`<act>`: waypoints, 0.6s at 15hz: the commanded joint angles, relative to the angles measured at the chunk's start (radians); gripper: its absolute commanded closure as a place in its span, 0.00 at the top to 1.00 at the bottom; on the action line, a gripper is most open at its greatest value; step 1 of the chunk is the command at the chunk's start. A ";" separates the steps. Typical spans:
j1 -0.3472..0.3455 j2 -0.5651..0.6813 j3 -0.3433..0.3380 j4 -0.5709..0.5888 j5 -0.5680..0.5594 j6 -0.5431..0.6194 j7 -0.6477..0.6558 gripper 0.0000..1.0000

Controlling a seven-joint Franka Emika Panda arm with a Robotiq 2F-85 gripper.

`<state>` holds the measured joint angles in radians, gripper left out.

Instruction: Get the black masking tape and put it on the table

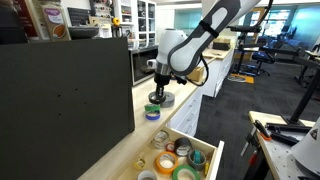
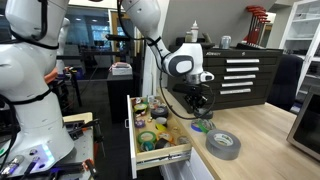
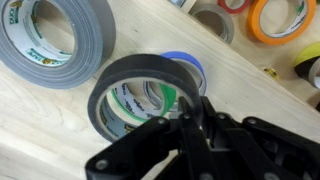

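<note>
In the wrist view my gripper [image 3: 190,115] is shut on the wall of the black masking tape [image 3: 128,66], a thin black ring. It holds the ring right over the green-and-blue stacked rolls [image 3: 190,63], which show through its hole. In both exterior views the gripper [image 1: 157,92] [image 2: 198,104] hangs low over the pale wood table [image 1: 118,152] [image 2: 262,150], just above the stacked rolls [image 1: 152,112] [image 2: 200,126]. I cannot tell whether the ring touches the stack.
A wide grey roll [image 3: 92,42] [image 2: 224,144] [image 1: 166,99] lies on the table beside the stack. An open drawer [image 1: 207,150] [image 2: 160,152] holds several coloured tape rolls. A big black tool chest stands along the table.
</note>
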<state>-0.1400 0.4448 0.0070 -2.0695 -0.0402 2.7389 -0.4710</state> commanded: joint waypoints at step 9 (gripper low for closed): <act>-0.042 0.155 0.035 0.162 0.007 0.005 0.046 0.44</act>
<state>-0.1670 0.5993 0.0232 -1.9208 -0.0271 2.7388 -0.4498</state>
